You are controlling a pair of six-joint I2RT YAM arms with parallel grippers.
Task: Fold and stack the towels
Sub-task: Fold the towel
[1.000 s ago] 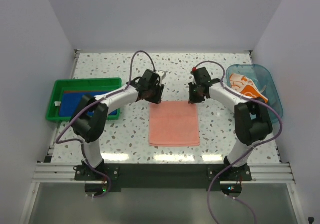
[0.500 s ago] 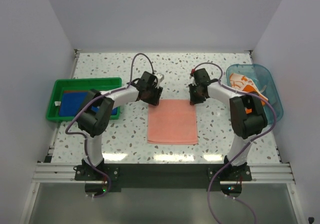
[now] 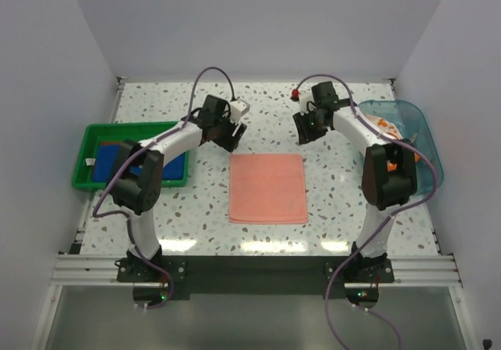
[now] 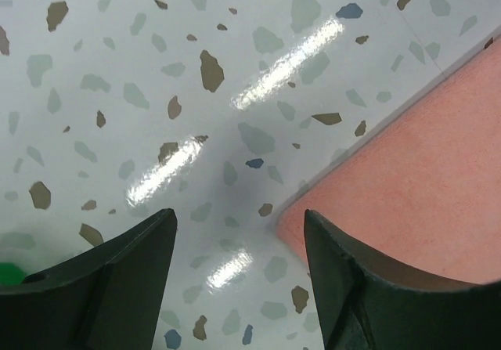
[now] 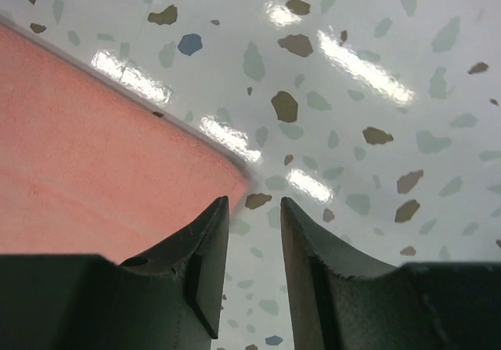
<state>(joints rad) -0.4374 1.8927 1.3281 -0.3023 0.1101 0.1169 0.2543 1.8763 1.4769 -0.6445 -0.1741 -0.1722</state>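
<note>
Overview from above, paired with the two wrist views. Your left gripper (image 3: pixel 232 137) and right gripper (image 3: pixel 302 136) hang over the far edge of the pink towel (image 3: pixel 268 187), one above each far corner. Neither is in contact with the cloth. The towel lies flat on the speckled table (image 3: pixel 180 201) as a neat, nearly square rectangle, and it spreads from below both sets of jaws back toward the arm bases.

Left wrist view: you see the two dark fingers (image 4: pixel 117 279) spread wide, with only bare table and the towel's corner showing through the gap. That corner lies under the gap, close to the finger on the right of the view, and clear of both.

Right wrist view: the fingers (image 5: pixel 200 264) stand a narrow slit apart and grip nothing. The towel's corner sits just ahead of the tips, toward the finger on the left of the view.

Outward of the left jaws and well apart from them, the green tray (image 3: pixel 86 158) holds a blue towel (image 3: pixel 106 164). A sliver of rust-brown towel (image 3: pixel 116 141) shows along the blue towel's far side. Outward of the right jaws, the clear blue tub (image 3: pixel 419 123) holds an orange patterned towel (image 3: pixel 385 123), which the right arm partly hides.
</note>
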